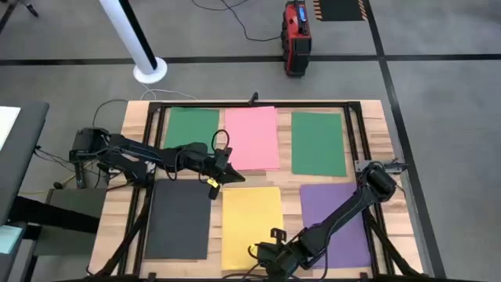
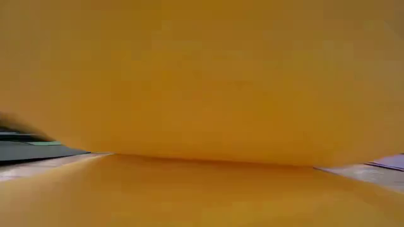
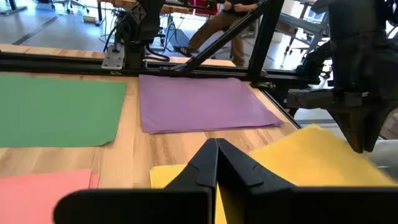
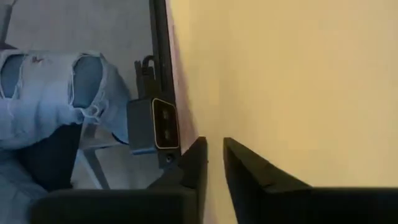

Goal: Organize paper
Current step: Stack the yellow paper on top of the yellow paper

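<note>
Six sheets are lying flat on the tabletop (image 1: 383,133) in two rows. Far row, left to right: green sheet (image 1: 188,128), pink sheet (image 1: 252,138), second green sheet (image 1: 318,143). Near row: dark grey sheet (image 1: 178,218), yellow sheet (image 1: 252,223), purple sheet (image 1: 333,219).

Left pincer (image 1: 225,174) is hovering between the pink and yellow sheets, fingers pressed together, holding nothing.

Right pincer (image 1: 266,252) is sitting at the near edge of the yellow sheet, whose edge is curling up there; fingers are nearly closed, and whether they are pinching the sheet cannot be told.
</note>
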Controlling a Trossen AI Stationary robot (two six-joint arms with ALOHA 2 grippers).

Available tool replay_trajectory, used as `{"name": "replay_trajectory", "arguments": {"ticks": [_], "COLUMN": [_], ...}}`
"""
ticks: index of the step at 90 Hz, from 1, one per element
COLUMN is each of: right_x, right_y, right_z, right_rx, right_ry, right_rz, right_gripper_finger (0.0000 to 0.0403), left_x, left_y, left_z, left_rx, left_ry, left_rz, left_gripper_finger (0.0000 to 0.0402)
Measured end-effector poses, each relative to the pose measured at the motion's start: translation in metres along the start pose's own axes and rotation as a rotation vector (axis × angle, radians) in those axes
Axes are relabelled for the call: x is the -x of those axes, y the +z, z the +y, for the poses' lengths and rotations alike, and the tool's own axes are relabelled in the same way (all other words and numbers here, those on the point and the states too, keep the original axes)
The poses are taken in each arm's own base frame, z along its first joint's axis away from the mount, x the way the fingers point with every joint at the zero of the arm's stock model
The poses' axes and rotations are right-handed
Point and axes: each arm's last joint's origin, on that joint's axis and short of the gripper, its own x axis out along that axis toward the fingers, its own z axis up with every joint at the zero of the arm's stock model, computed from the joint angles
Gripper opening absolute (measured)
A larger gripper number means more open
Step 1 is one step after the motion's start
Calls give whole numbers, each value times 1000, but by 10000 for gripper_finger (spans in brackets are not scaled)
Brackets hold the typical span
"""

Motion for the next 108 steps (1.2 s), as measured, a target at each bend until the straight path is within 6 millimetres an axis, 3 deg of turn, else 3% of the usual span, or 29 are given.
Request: {"name": "replay_trajectory", "arguments": {"ticks": [24,39,49,68,85,108], "right_x": [-1,0,2,3,-6,-22], "right_y": [3,1,-10,-47,-77,-86], "right_z": [-3,-2,4,1,-1,-13], "right_rx": [-4,88,151,113,40,-15], "right_ry": [-6,-6,-13,-137,-115,-96], "right_rz": [-1,9,36,200,297,283], "right_gripper_finger": [92,50,8,1,0,0], "left_x": [-1,-2,-3,-4,-3,-4], "left_y": [-1,-1,-2,-2,-5,-7], "left_z": [-4,-9,-12,-15,-15,-15], "left_rx": [2,0,19,31,59,69], "left_ry": [-13,-31,-43,-53,-49,-32], "left_rz": [6,10,12,17,42,63], "left_gripper_finger": [0,0,0,0,0,0]}}
